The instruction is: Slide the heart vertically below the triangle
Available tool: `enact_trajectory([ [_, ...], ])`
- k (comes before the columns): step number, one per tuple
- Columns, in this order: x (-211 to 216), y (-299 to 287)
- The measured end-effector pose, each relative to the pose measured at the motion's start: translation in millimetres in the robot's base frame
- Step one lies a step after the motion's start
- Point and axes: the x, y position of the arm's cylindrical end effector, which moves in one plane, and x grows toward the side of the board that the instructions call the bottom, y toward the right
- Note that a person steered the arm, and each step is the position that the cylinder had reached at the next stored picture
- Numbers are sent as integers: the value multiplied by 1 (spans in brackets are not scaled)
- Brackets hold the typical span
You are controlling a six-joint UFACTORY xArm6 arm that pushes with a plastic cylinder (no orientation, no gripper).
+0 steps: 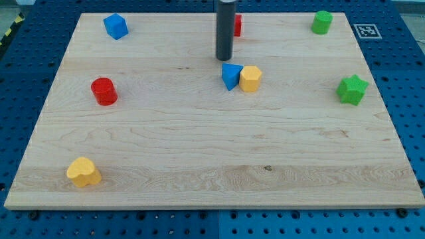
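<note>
A yellow heart (pixel 83 172) lies near the board's bottom left corner. A blue triangle (pixel 230 76) sits above the board's middle, touching a yellow hexagon-like block (pixel 250 78) on its right. My tip (pixel 224 58) is just above the blue triangle, slightly to its left, with a small gap between them. The heart is far to the left of and below my tip and the triangle.
A blue block (pixel 115 26) sits at the top left, a red cylinder (pixel 103 91) at the left. A red block (pixel 236 25) is partly hidden behind the rod. A green block (pixel 322 22) sits top right, a green star (pixel 351 89) at the right. The wooden board (pixel 212 166) rests on blue pegboard.
</note>
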Motion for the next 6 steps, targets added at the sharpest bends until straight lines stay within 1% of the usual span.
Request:
enact_trajectory([
  [2,20,-10],
  [6,160,-11],
])
